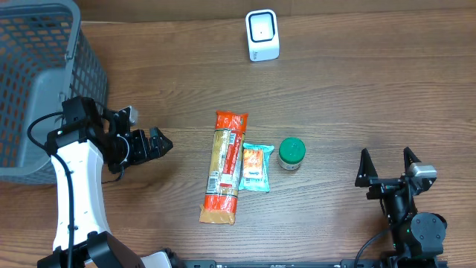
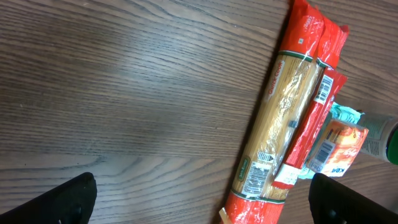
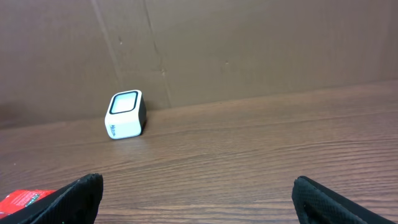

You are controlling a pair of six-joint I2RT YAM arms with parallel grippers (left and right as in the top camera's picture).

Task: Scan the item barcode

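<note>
Scanning is judged unstarted: nothing is held at the scanner point(image 1: 262, 35), and left claw point(image 1: 163, 143) and right claw point(image 1: 387, 158) (both empty) are spread open.

A wooden table point(image 1: 357, 89) fills the overhead view, its brown top marked by a fine grain running from side to side. Along its far edge stands a wall of plain brown cardboard point(image 3: 249, 43), matt and slightly creased, with a slanting seam and a few thin fold lines crossing it. Where the wall meets the table, a narrow dark line of shadow runs. The light is soft and even; shadows are short and blurred, and a pale sheen lies on the wood in the left wrist view. A grey mesh basket point(image 1: 37, 82) occupies the far left corner, partly cut off by the frame.
</note>
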